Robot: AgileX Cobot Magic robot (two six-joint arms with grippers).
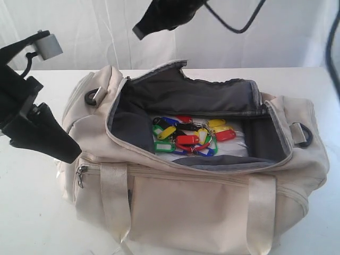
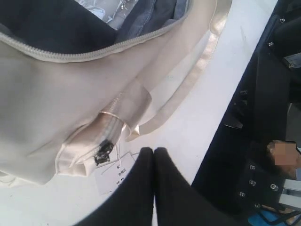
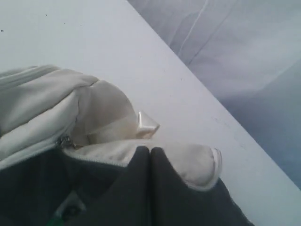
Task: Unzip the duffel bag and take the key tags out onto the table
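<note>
The cream duffel bag (image 1: 202, 207) lies on the white table (image 1: 26, 212) with its top flap unzipped and folded back, showing the dark lining. Inside, on clear plastic, sit the key tags (image 1: 187, 137), red, blue, green and yellow. My left gripper (image 1: 73, 154) is nearly shut beside the bag's left end, just off the table. In the left wrist view its fingertips (image 2: 153, 150) nearly touch each other near a side zipper pull (image 2: 103, 153). My right gripper (image 1: 138, 31) hangs shut and empty above the bag's rear flap (image 3: 188, 160), fingertips (image 3: 150, 149) together.
A white paper label (image 2: 112, 178) lies on the table by the bag's end. A satin handle strap (image 2: 197, 70) loops over the table. A white curtain (image 1: 265, 42) backs the table. A black cable (image 1: 239, 24) hangs behind the right arm. Dark equipment (image 2: 263, 117) stands past the table edge.
</note>
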